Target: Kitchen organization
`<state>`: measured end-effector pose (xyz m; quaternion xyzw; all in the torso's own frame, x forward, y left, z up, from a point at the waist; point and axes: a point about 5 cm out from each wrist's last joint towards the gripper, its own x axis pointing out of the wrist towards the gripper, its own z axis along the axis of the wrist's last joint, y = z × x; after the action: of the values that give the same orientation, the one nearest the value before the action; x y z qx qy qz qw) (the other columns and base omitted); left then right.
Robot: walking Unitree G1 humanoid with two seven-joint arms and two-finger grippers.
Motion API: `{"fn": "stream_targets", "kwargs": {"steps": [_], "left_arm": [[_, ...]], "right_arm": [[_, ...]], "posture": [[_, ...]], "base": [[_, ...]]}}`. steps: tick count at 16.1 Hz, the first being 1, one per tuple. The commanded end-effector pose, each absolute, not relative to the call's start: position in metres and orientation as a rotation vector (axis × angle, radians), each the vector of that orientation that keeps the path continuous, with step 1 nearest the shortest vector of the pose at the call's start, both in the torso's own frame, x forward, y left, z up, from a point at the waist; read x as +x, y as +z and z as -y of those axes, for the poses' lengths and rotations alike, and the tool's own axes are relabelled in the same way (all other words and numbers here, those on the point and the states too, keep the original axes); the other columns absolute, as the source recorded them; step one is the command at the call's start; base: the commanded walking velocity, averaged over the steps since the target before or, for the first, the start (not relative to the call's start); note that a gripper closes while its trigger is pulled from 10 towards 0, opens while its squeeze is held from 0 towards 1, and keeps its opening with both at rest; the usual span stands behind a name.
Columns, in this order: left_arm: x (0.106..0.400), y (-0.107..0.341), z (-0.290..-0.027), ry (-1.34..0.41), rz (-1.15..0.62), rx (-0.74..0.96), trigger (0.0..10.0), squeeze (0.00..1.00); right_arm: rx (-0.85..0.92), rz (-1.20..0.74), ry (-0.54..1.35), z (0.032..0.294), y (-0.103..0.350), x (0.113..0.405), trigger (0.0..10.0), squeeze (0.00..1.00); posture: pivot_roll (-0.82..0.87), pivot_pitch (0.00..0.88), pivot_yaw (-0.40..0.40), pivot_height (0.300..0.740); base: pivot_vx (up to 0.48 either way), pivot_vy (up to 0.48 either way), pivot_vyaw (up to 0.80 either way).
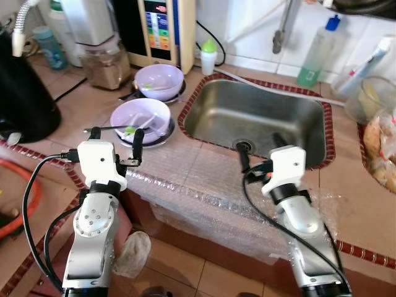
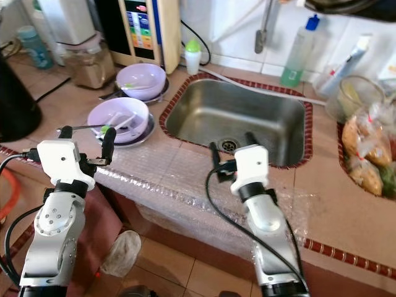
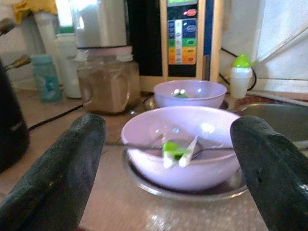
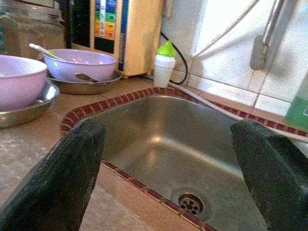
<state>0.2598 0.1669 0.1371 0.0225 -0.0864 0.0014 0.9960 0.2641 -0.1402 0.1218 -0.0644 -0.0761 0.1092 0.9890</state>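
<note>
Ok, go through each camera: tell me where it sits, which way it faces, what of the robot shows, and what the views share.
Left eye view: on the head, looking forward and down at the sink; both arms show.
Right eye view: same head, same scene.
Left wrist view: on the left arm, facing the near lilac bowl between the open left end effector fingers.
Right wrist view: on the right arm, facing the sink between the open right end effector fingers.
Shared: bowls, sink, green-capped bottle.

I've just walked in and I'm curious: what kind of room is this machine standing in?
Most likely a home kitchen: a steel sink is set into a tiled counter, with lilac bowls holding used utensils beside it and a dish-soap bottle behind.
</note>
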Motion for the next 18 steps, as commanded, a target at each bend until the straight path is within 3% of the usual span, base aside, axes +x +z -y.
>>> {"fn": "stream_targets", "kwargs": {"steps": [1, 9, 11, 12, 13, 15, 16, 17, 18], "left_arm": [[0.265, 0.136, -0.168, -0.008, 0.170, 0.039, 10.0, 0.00], [0.292, 0.134, -0.160, -0.088, 0.167, -0.037, 10.0, 0.00], [0.298, 0.132, -0.156, -0.108, 0.163, -0.030, 7.4, 0.00], [0.301, 0.131, -0.156, -0.108, 0.166, -0.026, 4.9, 0.00], [0.302, 0.131, -0.156, -0.108, 0.168, -0.026, 4.5, 0.00], [0.306, 0.129, -0.158, -0.105, 0.156, -0.025, 2.0, 0.00], [0.307, 0.126, -0.158, -0.108, 0.150, -0.022, 1.8, 0.00], [0.307, 0.125, -0.158, -0.109, 0.148, -0.020, 0.0, 0.00], [0.307, 0.124, -0.157, -0.110, 0.148, -0.019, 0.0, 0.00]], "right_arm": [[-0.133, 0.153, 0.225, 0.142, 0.123, 0.262, 10.0, 0.00], [-0.120, 0.118, 0.470, 0.131, 0.127, 0.238, 10.0, 0.00], [-0.136, 0.105, 0.607, 0.123, 0.129, 0.233, 10.0, 0.00], [-0.124, 0.088, 0.678, 0.120, 0.131, 0.231, 10.0, 0.00], [-0.111, 0.072, 0.711, 0.120, 0.132, 0.230, 10.0, 0.00], [-0.093, 0.040, 0.796, 0.117, 0.136, 0.229, 10.0, 0.00], [-0.099, 0.035, 0.814, 0.117, 0.136, 0.228, 10.0, 0.00], [-0.097, 0.024, 0.817, 0.118, 0.133, 0.228, 10.0, 0.00], [-0.097, 0.018, 0.813, 0.119, 0.131, 0.230, 10.0, 0.00]], "posture": [[-0.01, 0.019, 0.006, 0.740], [-0.10, 0.080, 0.028, 0.740], [-0.12, 0.083, 0.037, 0.740], [-0.11, 0.081, 0.042, 0.740], [-0.11, 0.075, 0.038, 0.740], [-0.11, 0.089, 0.041, 0.740], [-0.11, 0.078, 0.049, 0.740], [-0.11, 0.075, 0.049, 0.740], [-0.10, 0.067, 0.047, 0.740]], "base": [[0.000, 0.000, 0.00], [0.000, 0.000, 0.00], [0.000, 0.000, 0.00], [0.000, 0.000, 0.00], [0.000, 0.000, 0.00], [0.000, 0.000, 0.00], [0.000, 0.000, 0.00], [0.000, 0.000, 0.00], [0.000, 0.000, 0.00]]}}
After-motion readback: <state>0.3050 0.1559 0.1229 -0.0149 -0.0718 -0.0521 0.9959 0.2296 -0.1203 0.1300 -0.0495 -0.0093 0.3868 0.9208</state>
